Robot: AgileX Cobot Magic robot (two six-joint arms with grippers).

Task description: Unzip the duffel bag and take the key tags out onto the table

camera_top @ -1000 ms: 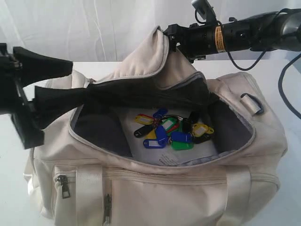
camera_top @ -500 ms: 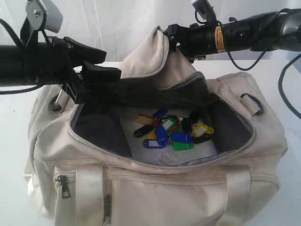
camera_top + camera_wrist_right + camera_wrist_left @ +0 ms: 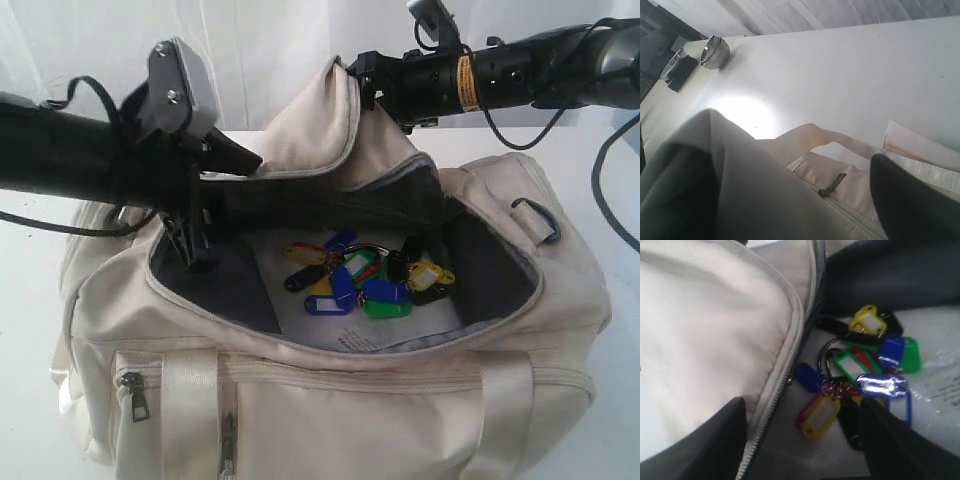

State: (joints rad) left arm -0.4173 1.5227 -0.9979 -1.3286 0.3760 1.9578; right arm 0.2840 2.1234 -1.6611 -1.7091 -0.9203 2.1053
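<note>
Left tool [image 3: 801, 407]: released, dark fingers [image 3: 710, 445] spread wide, nothing between them. It sits at the left end of the bag mouth, at the rim, pointed toward the tags.

Right tool [image 3: 355, 78]: clenched on the lifted far flap [image 3: 310, 120] of the large cream-beige fabric duffel bag [image 3: 350, 400], holding it up above the opening. In the right wrist view, fabric fills the gap between its fingers.

Zipper [image 3: 785, 355] is open and the grey lining [image 3: 490, 270] is exposed.

The bunch of small plastic key tags [image 3: 365, 275] (blue, yellow, green, red and black, on metal rings) lies inside the bag on a white sheet [image 3: 300, 315], right of the left tool and not gripped.

The bag rests on the plain white bench [image 3: 25, 350].
</note>
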